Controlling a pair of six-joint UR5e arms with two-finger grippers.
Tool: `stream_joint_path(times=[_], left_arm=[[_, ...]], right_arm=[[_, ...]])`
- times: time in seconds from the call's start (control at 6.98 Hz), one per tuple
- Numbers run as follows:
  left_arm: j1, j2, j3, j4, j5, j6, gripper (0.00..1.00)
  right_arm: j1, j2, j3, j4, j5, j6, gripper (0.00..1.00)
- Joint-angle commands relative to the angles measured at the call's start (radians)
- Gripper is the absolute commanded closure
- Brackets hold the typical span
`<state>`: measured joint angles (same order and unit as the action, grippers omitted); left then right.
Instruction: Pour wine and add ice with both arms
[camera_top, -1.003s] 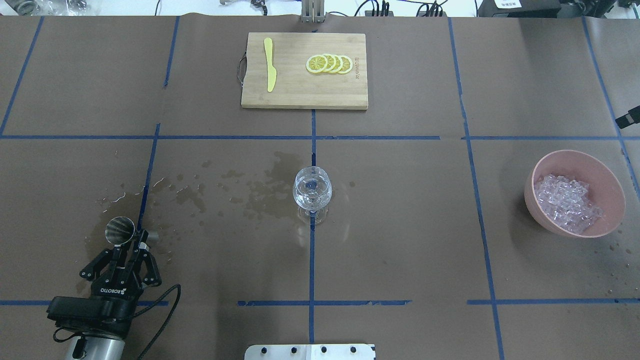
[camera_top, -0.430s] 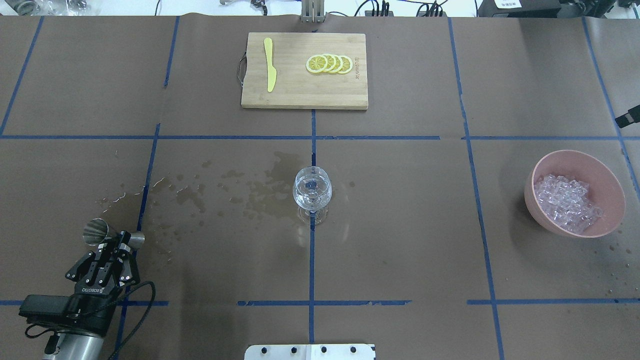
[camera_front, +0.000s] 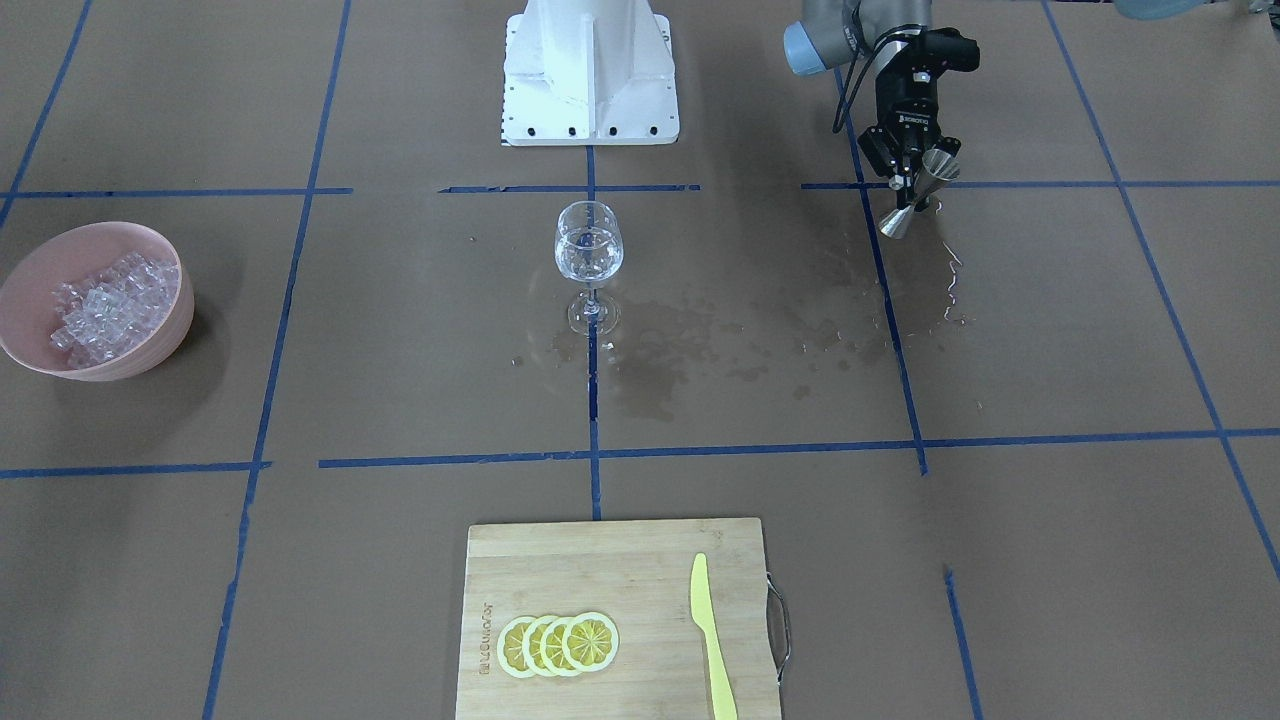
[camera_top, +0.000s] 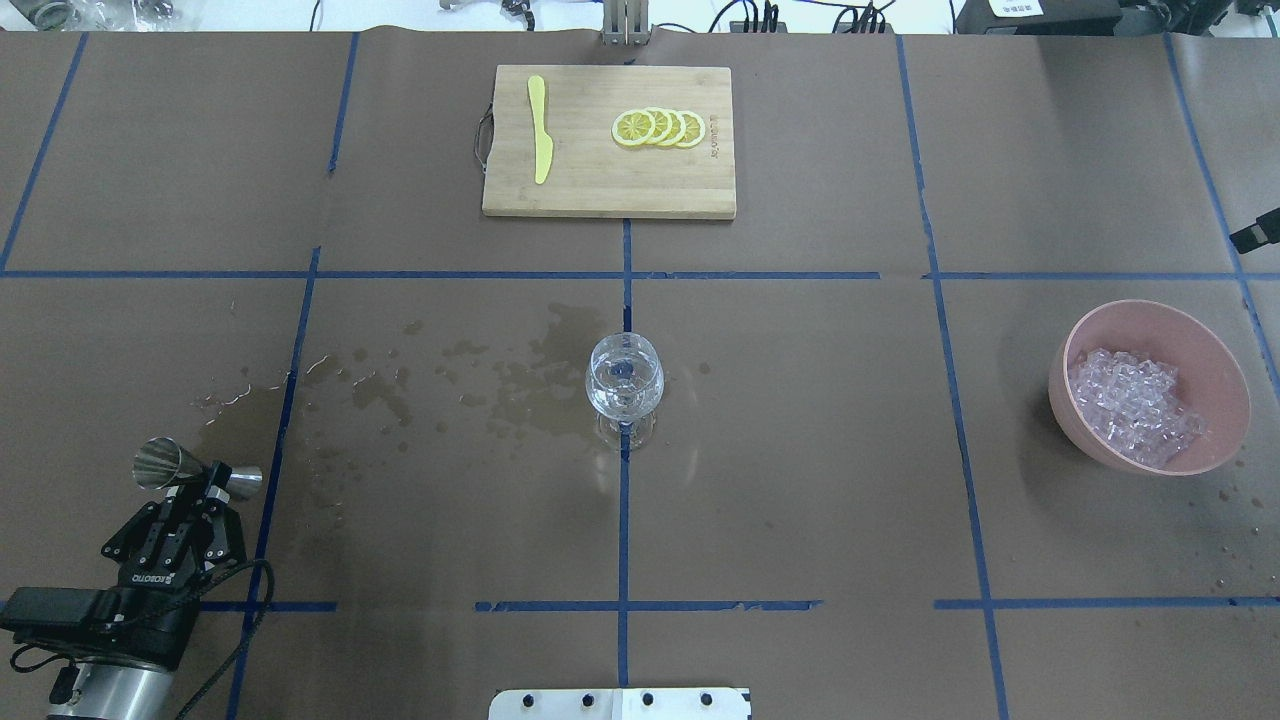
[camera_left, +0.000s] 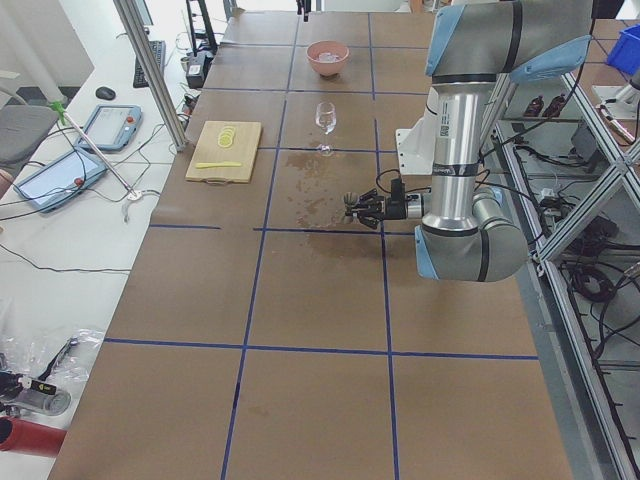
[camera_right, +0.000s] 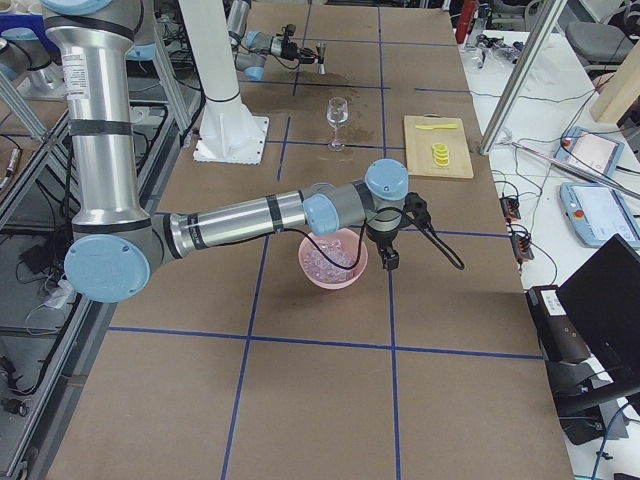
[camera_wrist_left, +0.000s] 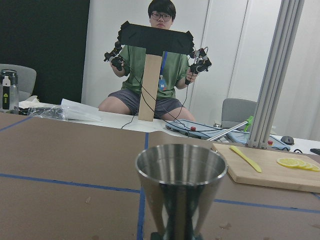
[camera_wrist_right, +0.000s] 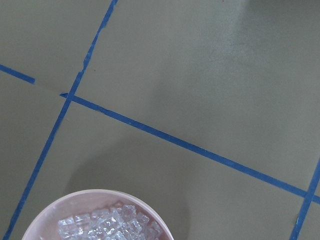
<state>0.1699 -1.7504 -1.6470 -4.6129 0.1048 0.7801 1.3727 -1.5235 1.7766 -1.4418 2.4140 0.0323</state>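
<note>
Nearest, we see the left gripper (camera_top: 205, 480) squeezing the middle of a jigger (camera_top: 160, 464). It stands almost upright, its long way up and down, big mouth turned up, left of the wine glass (camera_top: 624, 385). Between them lie wet spots (camera_top: 530, 385). The glass stands straight with a little wine (camera_top: 622, 402) inside. Right of it, ice (camera_top: 1135, 405) sits in a pink bowl (camera_top: 1170, 335); the right gripper (camera_right: 388, 262) hangs just beside, and it is wide open. Farthest is a board (camera_top: 600, 190) with lemon slices (camera_top: 660, 128).
</note>
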Motion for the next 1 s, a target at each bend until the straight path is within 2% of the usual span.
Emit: stream_joint_path(times=[0.0, 0.14, 0.72, 0.86], left_arm=[[0.002, 0.052, 0.012, -0.030, 0.041, -0.002, 1.00], [0.009, 0.049, 0.009, -0.068, 0.106, -0.001, 1.00], [0.022, 0.060, 0.004, -0.077, 0.115, -0.001, 1.00], [0.023, 0.077, 0.006, -0.077, 0.143, 0.001, 1.00]], right_arm=[[-0.001, -0.001, 0.006, 0.000, -0.001, 0.008, 0.00], [0.000, -0.001, 0.004, 0.000, -0.001, 0.009, 0.00], [0.000, -0.001, 0.018, 0.000, -0.001, 0.014, 0.00], [0.000, -0.001, 0.020, 0.001, -0.001, 0.018, 0.00]])
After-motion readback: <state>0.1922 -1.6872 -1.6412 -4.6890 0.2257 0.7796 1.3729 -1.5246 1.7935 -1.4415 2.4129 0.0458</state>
